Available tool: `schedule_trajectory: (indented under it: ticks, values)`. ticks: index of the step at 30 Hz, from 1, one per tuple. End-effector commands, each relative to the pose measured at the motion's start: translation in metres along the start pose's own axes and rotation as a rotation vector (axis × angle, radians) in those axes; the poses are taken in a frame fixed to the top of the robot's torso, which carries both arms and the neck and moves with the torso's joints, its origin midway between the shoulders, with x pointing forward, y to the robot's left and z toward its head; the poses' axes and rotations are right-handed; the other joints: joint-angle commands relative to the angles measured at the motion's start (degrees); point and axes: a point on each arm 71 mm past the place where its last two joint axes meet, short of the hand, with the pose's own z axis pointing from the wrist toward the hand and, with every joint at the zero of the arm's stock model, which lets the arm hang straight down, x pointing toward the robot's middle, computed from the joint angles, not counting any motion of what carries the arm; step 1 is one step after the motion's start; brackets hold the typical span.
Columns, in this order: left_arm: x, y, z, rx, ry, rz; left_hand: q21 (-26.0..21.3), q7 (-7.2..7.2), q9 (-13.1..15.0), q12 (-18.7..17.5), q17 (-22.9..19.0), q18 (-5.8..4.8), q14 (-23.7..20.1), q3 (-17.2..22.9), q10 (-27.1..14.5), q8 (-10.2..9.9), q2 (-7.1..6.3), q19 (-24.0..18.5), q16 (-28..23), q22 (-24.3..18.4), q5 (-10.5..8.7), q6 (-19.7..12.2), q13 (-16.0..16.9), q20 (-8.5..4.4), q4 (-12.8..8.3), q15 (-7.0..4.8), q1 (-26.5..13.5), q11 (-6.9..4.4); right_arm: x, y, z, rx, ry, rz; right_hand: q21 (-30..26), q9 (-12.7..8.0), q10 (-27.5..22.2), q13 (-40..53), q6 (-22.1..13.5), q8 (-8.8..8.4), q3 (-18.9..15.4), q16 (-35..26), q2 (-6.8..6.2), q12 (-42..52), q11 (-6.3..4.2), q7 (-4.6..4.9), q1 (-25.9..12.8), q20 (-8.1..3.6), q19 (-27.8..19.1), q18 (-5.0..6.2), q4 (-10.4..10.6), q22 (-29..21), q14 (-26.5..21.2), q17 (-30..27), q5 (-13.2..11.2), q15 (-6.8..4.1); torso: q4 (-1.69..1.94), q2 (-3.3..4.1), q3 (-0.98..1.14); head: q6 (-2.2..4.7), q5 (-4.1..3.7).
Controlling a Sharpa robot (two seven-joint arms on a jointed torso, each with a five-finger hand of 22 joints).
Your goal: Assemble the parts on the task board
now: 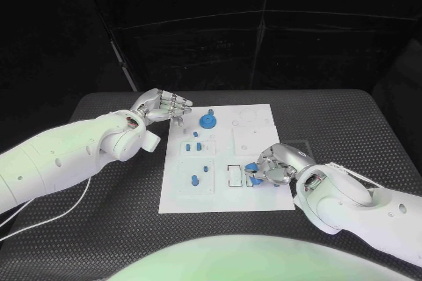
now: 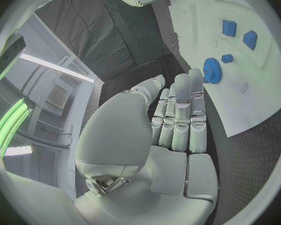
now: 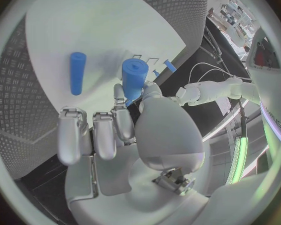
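We've got our right hand [image 1: 269, 166] over the near right part of the board [image 1: 264, 119], thumb and a finger pinching a blue peg [image 3: 134, 77], with a second peg [image 3: 77, 73] lying loose beside it. Our left hand [image 1: 161, 105] hovers at the board's far left corner, fingers straight, holding nothing. The gear [image 1: 207, 122] and several small pieces look seated, so we'd judge it about midway.
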Motion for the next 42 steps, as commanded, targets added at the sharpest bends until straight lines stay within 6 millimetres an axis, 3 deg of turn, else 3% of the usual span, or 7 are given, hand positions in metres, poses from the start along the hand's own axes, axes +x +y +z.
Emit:
schedule_trajectory:
  ticks: [1, 19, 20, 26, 30, 36, 42]
  values:
    - [0.002, -0.002, 0.001, 0.021, 0.011, -0.004, -0.3, 0.22, 0.0, 0.3, -0.1, 0.24, -0.5, -0.2, -0.2, 0.2, 0.50, -0.2, -0.3, -0.1, -0.30, 0.2, 0.0, 0.12, 0.0, 0.06, 0.1, 0.01, 0.000, 0.006, 0.001, -0.016, -0.022, 0.098, 0.2, 1.0, 0.7, 0.1, 0.2, 0.33, 0.3, 0.2, 0.88, 0.2, -0.23, -0.54, 1.3, -0.19, 0.9, -0.65, 0.1, 7.5, 4.2, 4.8, 0.5, -0.45, 0.10, 0.01, -0.04, 0.00, 0.08]
    - [0.003, -0.003, 0.001, 0.018, 0.012, -0.005, -0.3, 0.22, 0.0, 0.3, -0.1, 0.24, -0.5, -0.2, -0.2, 0.2, 0.50, -0.2, -0.3, -0.1, -0.30, 0.2, 0.0, 0.12, 0.0, 0.06, 0.1, 0.01, 0.022, 0.020, 0.015, 0.038, 0.117, 0.077, 0.1, 1.7, 0.6, -0.1, 0.8, 0.58, -1.0, -0.1, 1.39, -0.5, -0.32, -0.66, -0.8, -0.31, 0.7, -0.61, 0.5, 7.4, 4.0, 4.3, -1.1, -0.54, 0.05, 0.17, -0.09, 0.00, 0.51]
    - [0.003, -0.003, 0.001, 0.018, 0.012, -0.005, -0.3, 0.22, 0.0, 0.3, -0.1, 0.24, -0.5, -0.2, -0.2, 0.2, 0.50, -0.2, -0.3, -0.1, -0.30, 0.2, 0.0, 0.12, 0.0, 0.06, 0.1, 0.01, 0.023, 0.020, 0.015, 0.042, 0.120, 0.076, 0.0, 1.8, 0.6, -0.2, 0.9, 0.63, -1.6, -0.2, 1.35, -0.6, -0.30, -0.65, -1.8, -0.31, 0.6, -0.60, 0.5, 7.3, 4.0, 4.2, -2.6, -0.51, 0.05, 0.16, -0.09, 0.00, 0.53]
    - [0.004, -0.003, 0.001, 0.019, 0.013, -0.005, -0.3, 0.22, 0.0, 0.3, -0.1, 0.24, -0.5, -0.2, -0.2, 0.2, 0.50, -0.2, -0.3, -0.1, -0.30, 0.2, 0.0, 0.12, 0.0, 0.06, 0.1, 0.01, 0.023, 0.019, 0.018, 0.069, 0.108, 0.083, -0.5, 2.9, 0.0, -1.1, 0.9, 0.88, -5.6, -0.8, 0.72, -2.0, -0.28, -0.70, -8.5, -0.32, 0.0, -0.40, 0.6, 6.6, 3.8, 3.3, -19.6, -0.54, -0.03, 0.10, -0.07, 0.00, 0.64]
    - [0.004, -0.003, 0.002, 0.019, 0.014, -0.006, -0.3, 0.22, 0.0, 0.3, -0.1, 0.25, -0.5, -0.2, -0.3, 0.2, 0.57, -0.2, -0.3, -0.1, -0.29, 0.2, 0.0, 0.13, 0.0, 0.06, 0.1, 0.01, 0.022, 0.017, 0.018, 0.080, 0.088, 0.094, -0.8, 3.6, -0.5, -1.8, 0.4, 0.96, -5.1, -1.1, -1.37, -3.2, -0.14, -0.57, -11.4, -0.21, -0.4, -0.26, 0.7, 6.1, 3.7, 3.0, -25.5, -0.43, 0.00, 0.11, -0.06, 0.00, 0.59]
    - [0.004, -0.002, 0.002, 0.017, 0.013, -0.005, -0.3, 0.22, 0.0, 0.3, -0.1, 0.25, -0.5, -0.2, -0.3, 0.2, 0.57, -0.2, -0.3, -0.1, -0.29, 0.2, 0.0, 0.13, 0.0, 0.06, 0.1, 0.01, 0.021, 0.018, 0.019, 0.079, 0.062, 0.107, -1.8, 4.3, -2.0, -3.6, -0.8, 0.95, -2.5, -1.8, -5.75, -5.6, 0.11, -0.25, -15.8, -0.05, -1.4, 0.08, 0.9, 4.8, 3.5, 1.9, -26.8, -0.22, 0.03, 0.07, -0.05, 0.00, 0.64]
    - [0.004, -0.002, 0.001, 0.017, 0.012, -0.005, -0.3, 0.22, 0.0, 0.3, -0.1, 0.25, -0.5, -0.2, -0.3, 0.2, 0.57, -0.2, -0.3, -0.1, -0.29, 0.2, 0.0, 0.13, 0.0, 0.06, 0.1, 0.01, 0.020, 0.020, 0.018, 0.064, 0.050, 0.114, -1.9, 4.5, -2.2, -3.8, -0.9, 1.01, -2.1, -2.0, -5.82, -5.9, 0.14, -0.22, -16.2, -0.03, -1.5, 0.14, 0.9, 4.6, 3.5, 1.8, -26.8, -0.20, 0.00, 0.05, -0.04, 0.00, 0.67]
